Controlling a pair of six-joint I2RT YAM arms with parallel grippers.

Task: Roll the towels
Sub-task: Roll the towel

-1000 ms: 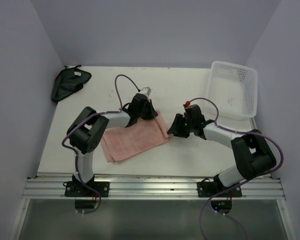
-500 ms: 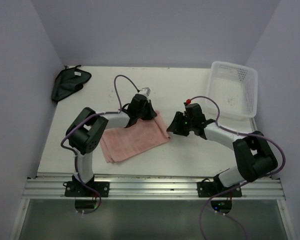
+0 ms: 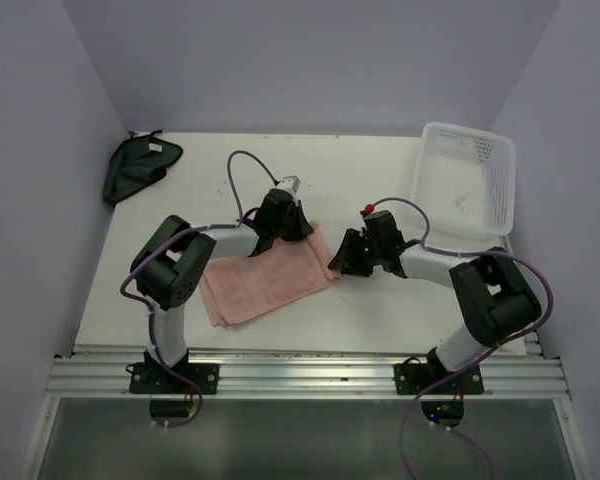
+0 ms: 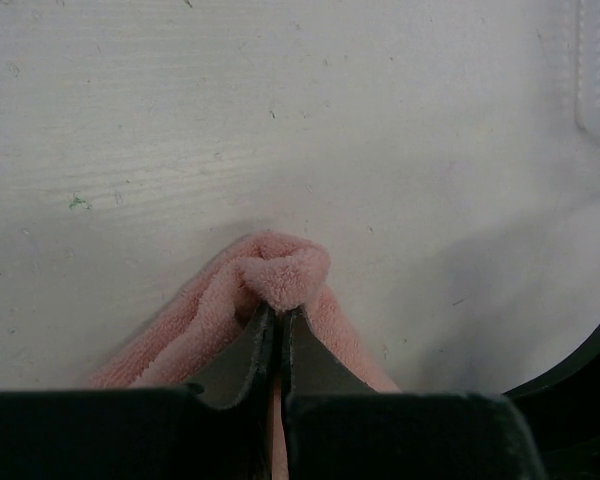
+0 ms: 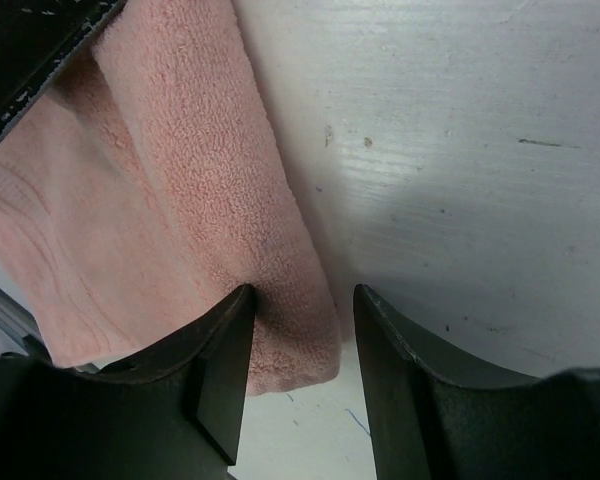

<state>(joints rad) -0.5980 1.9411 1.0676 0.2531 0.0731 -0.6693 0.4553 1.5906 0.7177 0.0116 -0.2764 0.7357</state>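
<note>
Right tool (image 3: pixel 336 266) nearer slantwise pink towel (image 3: pixel 265 282)

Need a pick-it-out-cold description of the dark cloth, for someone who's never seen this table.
Start at the white table and go to its far-left corner, by the wall. The dark cloth lies bunched there. Unlike the salmon-pink towel mid-table and the white basket at far right, it is blackish with a small white tag.

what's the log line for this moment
left gripper: shut on pink towel corner | right gripper: open astride towel edge | dark cloth: far-left corner
</note>
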